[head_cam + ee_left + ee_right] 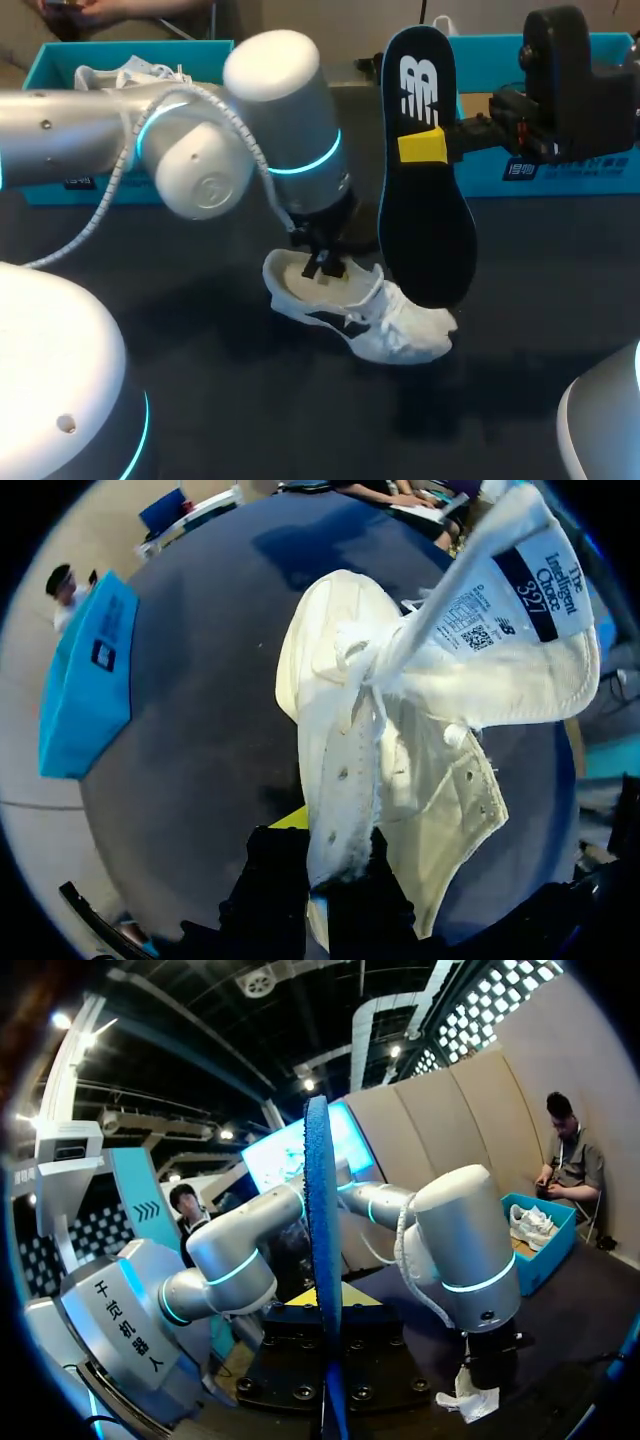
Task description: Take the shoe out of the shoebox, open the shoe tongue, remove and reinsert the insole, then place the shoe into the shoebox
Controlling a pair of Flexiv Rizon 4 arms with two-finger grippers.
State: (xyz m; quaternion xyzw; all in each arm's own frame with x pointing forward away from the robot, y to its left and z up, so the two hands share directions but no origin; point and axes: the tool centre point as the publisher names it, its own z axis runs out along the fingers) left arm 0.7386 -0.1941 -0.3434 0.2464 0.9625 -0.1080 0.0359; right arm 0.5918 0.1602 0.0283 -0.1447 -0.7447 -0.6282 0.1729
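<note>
The insole (425, 200) was out, gripped aloft by the right gripper (424, 147). The left gripper (335, 885) pinched the shoe (360, 305) open on the worktop (200, 380). Reinsertion looked next: the insole would need lowering toe-first into the opening.

My left gripper (325, 880) clamps the rim of the white shoe (430, 780) from both sides on the dark table (200, 730). The labelled tongue (500, 580) is lifted away from me, and a teal shoebox (85, 680) sits well apart.
</note>
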